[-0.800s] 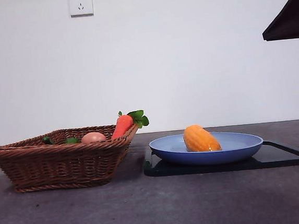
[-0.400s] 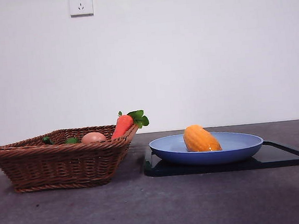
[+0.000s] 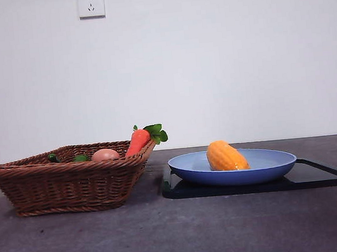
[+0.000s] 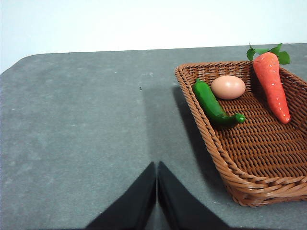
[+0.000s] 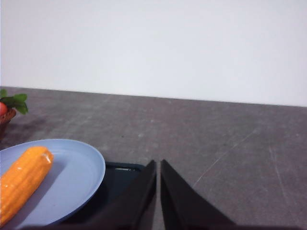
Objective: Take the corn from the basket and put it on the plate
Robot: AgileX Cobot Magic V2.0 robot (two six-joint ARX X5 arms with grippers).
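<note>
One corn lies on its side in blue plate, free of any gripper. Plate sits on black tray, just beside basket. Basket holds carrot, egg, green pepper (no corn left inside). Task looks done; nothing left but arms parking. Left gripper and right gripper both pinched closed, empty, off to sides. Versus a second ago: dark arm tip gone from front view's top right corner; things unmoved.
</note>
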